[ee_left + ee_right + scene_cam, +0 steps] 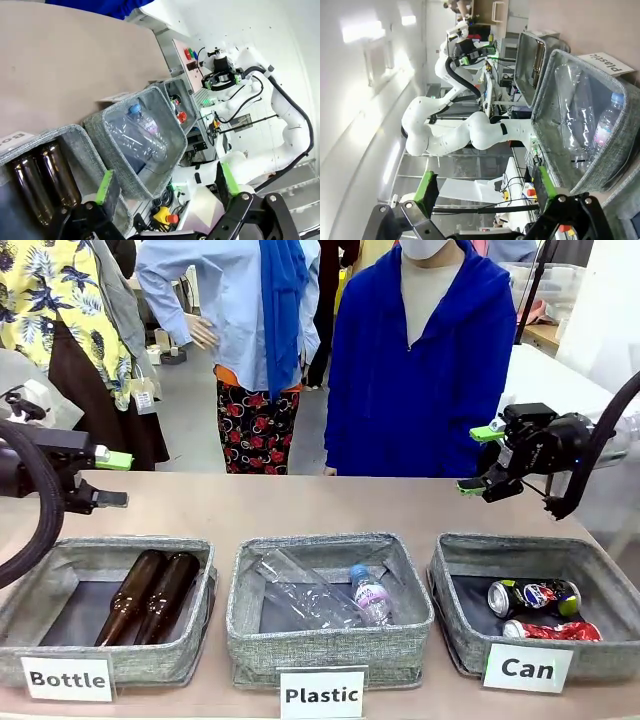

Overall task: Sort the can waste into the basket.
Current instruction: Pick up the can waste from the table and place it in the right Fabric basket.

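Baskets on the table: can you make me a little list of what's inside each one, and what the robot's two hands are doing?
Bottle basket: two brown glass bottles
Plastic basket: clear plastic bottles
Can basket: blue-black can and crushed red can
Left gripper: open, holding nothing, above the table
Right gripper: open, holding nothing, above the table

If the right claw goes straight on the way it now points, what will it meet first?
Probably nothing nearby: the open right claw points sideways above the table, toward the left claw far across. Depth is uncertain.
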Available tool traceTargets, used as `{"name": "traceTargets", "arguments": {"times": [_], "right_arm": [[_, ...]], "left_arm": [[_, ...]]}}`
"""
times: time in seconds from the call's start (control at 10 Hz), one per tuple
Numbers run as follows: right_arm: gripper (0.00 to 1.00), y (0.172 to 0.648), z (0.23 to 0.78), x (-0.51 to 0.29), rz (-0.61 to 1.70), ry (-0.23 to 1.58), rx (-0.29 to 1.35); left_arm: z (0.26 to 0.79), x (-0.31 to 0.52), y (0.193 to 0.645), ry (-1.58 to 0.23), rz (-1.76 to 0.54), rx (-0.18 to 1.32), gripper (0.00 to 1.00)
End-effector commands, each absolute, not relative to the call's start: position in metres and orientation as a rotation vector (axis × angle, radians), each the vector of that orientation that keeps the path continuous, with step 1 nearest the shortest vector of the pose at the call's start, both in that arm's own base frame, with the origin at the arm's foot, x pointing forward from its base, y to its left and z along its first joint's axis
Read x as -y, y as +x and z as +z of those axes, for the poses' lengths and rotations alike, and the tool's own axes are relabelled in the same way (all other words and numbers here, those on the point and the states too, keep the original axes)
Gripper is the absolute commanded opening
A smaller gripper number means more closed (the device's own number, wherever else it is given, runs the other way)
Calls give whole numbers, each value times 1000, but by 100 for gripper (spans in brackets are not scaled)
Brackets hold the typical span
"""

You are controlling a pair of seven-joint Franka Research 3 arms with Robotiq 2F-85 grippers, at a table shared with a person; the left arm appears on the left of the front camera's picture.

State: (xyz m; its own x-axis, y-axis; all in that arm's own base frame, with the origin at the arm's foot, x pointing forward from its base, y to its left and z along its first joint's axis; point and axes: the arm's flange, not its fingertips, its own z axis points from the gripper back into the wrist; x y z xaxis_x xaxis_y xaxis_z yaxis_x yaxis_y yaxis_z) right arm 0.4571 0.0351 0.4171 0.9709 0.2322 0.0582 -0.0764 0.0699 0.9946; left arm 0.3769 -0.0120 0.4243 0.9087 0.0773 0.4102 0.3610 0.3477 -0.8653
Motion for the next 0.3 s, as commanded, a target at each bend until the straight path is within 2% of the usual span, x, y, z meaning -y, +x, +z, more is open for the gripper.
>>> {"name": "traceTargets", "arguments": {"times": [0.0, 0.2], "right_arm": [[100, 454, 420, -34, 249, 1471, -133], [100, 454, 420, -34, 249, 1471, -133]], "left_arm": [[426, 12, 374, -1217, -189, 400, 100], [426, 12, 374, -1217, -189, 400, 100]]}}
